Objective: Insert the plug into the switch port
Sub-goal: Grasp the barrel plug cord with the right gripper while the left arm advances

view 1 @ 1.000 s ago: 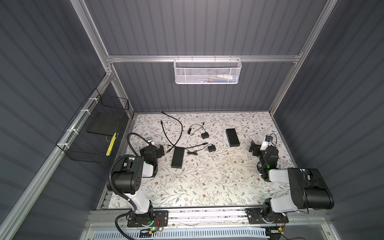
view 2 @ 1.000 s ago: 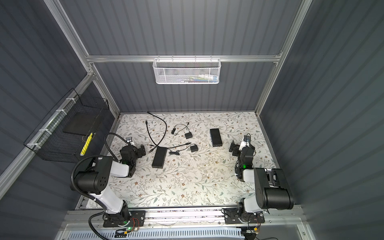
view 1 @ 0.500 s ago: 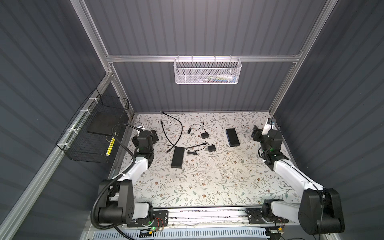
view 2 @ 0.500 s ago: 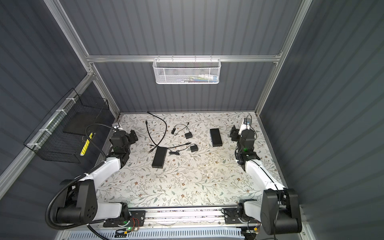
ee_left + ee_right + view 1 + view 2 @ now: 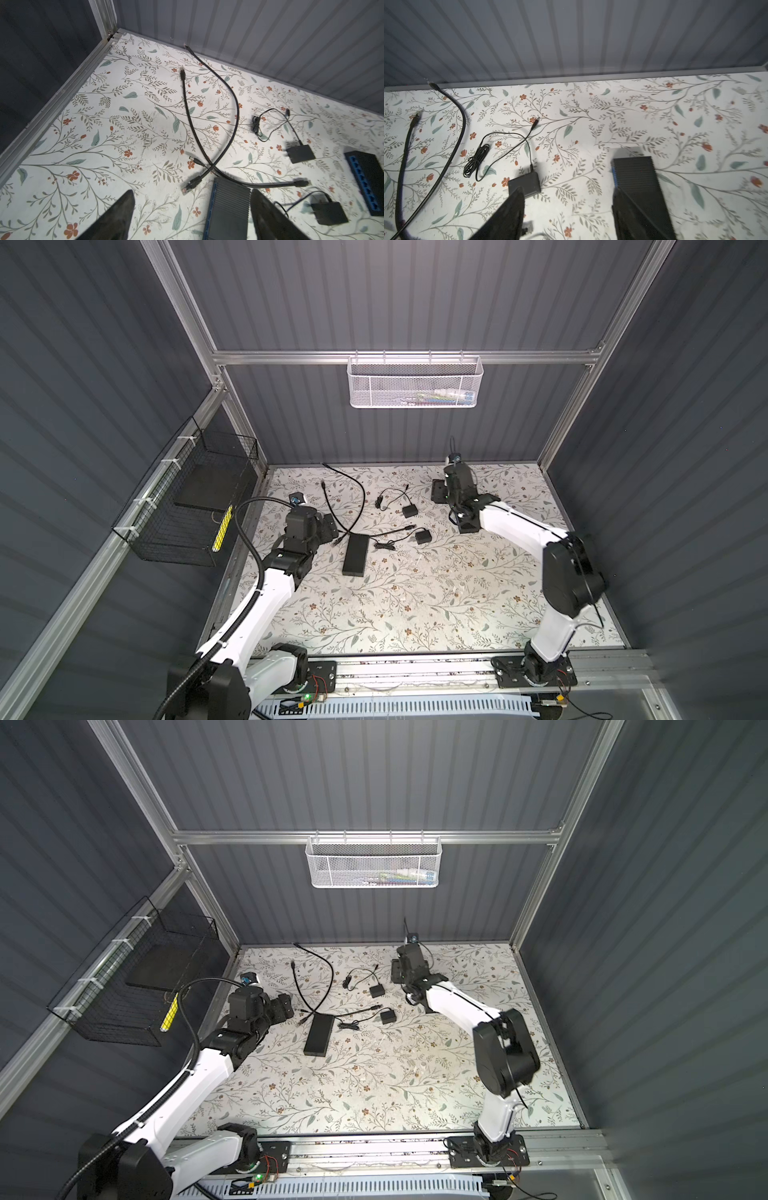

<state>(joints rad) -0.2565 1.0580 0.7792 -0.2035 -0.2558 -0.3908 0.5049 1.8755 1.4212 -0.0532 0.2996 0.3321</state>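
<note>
As the plug (image 5: 188,186) lies loose on the desk (image 5: 104,124) just beside the switch (image 5: 228,203), we see nothing done yet: left jaws and right jaws both stand open, empty.

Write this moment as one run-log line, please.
stage: pre-grasp | left gripper: open, empty, near cable plug | right gripper: open, empty, beside far switch | insertion: not yet done
</note>
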